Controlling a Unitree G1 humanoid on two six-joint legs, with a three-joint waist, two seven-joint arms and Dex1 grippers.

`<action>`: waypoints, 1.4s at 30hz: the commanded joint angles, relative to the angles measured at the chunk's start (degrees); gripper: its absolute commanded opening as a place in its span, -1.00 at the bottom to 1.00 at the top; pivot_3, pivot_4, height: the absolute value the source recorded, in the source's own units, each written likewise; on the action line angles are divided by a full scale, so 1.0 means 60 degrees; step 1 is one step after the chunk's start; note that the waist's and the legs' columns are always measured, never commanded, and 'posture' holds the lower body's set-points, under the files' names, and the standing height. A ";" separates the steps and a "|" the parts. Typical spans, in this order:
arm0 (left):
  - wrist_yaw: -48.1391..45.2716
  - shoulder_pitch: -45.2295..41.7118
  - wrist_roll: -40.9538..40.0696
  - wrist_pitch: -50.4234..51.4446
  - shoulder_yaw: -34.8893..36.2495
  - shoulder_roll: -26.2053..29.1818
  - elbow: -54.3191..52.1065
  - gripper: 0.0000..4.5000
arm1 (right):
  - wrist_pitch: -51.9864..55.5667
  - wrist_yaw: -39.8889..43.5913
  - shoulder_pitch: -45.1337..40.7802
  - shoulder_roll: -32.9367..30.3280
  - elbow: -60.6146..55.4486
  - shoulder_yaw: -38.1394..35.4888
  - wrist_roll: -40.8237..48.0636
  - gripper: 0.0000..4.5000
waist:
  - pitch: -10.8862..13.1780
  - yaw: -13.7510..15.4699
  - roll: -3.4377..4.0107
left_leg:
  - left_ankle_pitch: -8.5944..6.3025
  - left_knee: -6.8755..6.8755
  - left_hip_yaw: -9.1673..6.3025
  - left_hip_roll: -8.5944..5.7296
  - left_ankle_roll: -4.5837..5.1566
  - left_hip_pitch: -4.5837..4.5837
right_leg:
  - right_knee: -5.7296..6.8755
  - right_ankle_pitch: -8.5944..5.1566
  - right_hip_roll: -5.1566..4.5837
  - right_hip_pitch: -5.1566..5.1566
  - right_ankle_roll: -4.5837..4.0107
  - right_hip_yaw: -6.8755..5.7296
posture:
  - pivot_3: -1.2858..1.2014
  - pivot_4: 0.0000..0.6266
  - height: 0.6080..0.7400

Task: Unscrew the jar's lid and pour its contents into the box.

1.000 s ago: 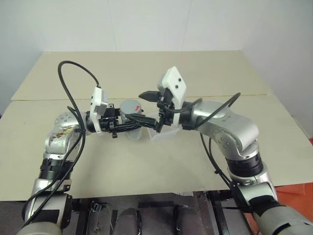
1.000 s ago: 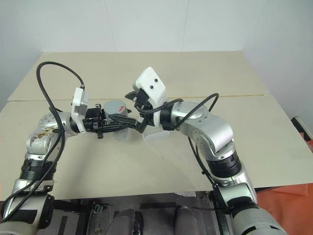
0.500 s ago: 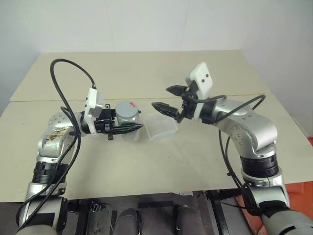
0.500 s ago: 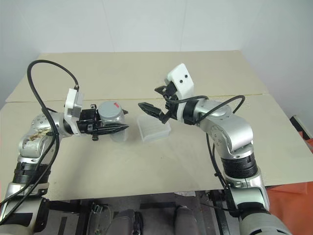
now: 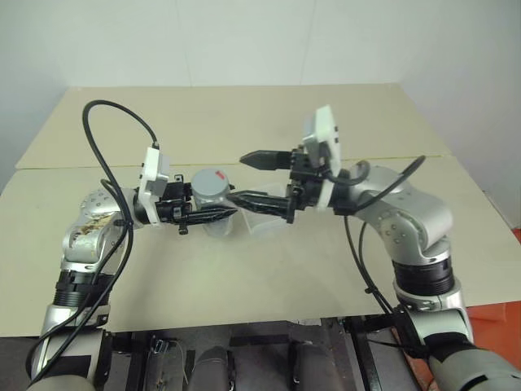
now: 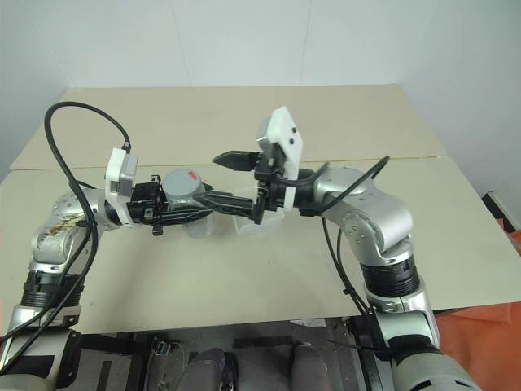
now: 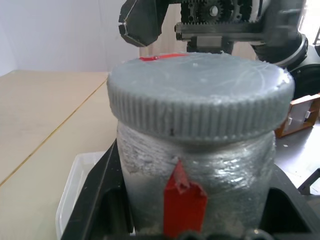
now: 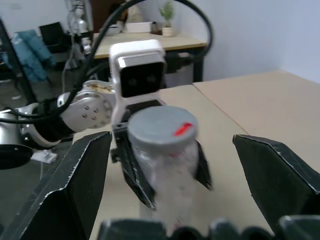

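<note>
Jar [image 5: 213, 200], grey lid [image 5: 212, 184] on, upright above the table [image 5: 244, 277], clamped by left fingers [image 5: 226, 213]; right fingers [image 5: 244, 175] spread wide at its 3 o'clock, holding nothing; box [image 5: 267, 225] beneath them.

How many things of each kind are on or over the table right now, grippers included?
Jar, held in the left gripper: 1
Lid, screwed on the jar: 1
Box on the table: 1
Grippers, left gripper and right gripper: 2
Total: 5
</note>
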 commanded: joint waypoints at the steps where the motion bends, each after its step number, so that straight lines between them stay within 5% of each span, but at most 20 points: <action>1: 0.0027 -0.0216 -0.0183 0.0034 0.0179 0.0022 -0.0164 0.01 | -0.0452 -0.0084 -0.0459 0.0385 0.0117 0.0317 -0.0262 0.99 | 0.0000 0.0003 0.0000 | 0.0000 0.0001 0.0000 0.0000 0.0000 0.0000 | 0.0000 0.0000 0.0000 0.0000 0.0000 0.0000 | 0.03 -0.52 1.00; 21: 0.0046 -0.0066 -0.0209 0.0026 0.0180 0.0044 -0.0397 0.01 | -0.1098 -0.0346 -0.1136 0.1444 0.1787 0.0894 -0.1715 0.99 | 0.0000 0.0004 0.0001 | 0.0004 0.0000 0.0000 0.0000 -0.0007 -0.0001 | 0.0003 0.0000 0.0000 0.0000 0.0000 -0.0003 | 0.03 -0.52 1.00; 42: -0.0042 -0.0055 -0.0295 0.0062 0.0223 0.0098 -0.0408 0.01 | -0.0862 -0.0355 -0.0373 0.0231 0.1140 0.0039 -0.1382 0.99 | 0.0000 0.0006 0.0001 | 0.0004 0.0000 0.0000 0.0000 -0.0007 0.0000 | 0.0002 0.0000 0.0000 0.0000 0.0000 -0.0003 | 0.03 -0.52 1.00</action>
